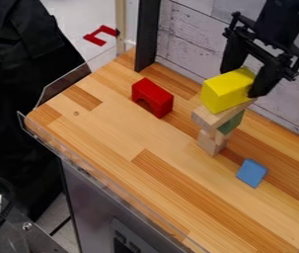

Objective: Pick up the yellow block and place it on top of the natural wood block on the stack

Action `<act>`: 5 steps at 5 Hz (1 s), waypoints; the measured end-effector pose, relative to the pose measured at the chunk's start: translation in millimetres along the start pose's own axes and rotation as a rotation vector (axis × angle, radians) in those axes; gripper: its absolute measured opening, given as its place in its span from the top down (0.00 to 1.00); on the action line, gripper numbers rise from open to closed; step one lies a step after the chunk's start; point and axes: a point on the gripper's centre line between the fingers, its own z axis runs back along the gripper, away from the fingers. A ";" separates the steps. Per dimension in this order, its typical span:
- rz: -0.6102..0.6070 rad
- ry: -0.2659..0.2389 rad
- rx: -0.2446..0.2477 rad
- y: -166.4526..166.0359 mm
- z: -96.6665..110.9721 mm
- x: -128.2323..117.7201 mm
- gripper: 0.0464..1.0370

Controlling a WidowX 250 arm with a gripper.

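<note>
Yellow block between fingers of part-open end effector, atop wood-and-green stack; red arch, blue block on either side.

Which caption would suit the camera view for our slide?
The gripper is open around a yellow block on a wood-and-green stack, with a red arch and blue block nearby.

A red arch block and blue block sit well apart on the wooden counter.
</note>
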 end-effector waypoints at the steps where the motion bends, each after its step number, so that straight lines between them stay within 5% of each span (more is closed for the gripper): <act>1: 0.034 0.008 -0.021 -0.7 -7.2 -2.1 0.03; 3: 0.151 -0.099 -0.046 29.8 22.6 -15.8 0.04; 5: 0.266 -0.192 -0.127 84.0 52.1 -36.1 0.04</act>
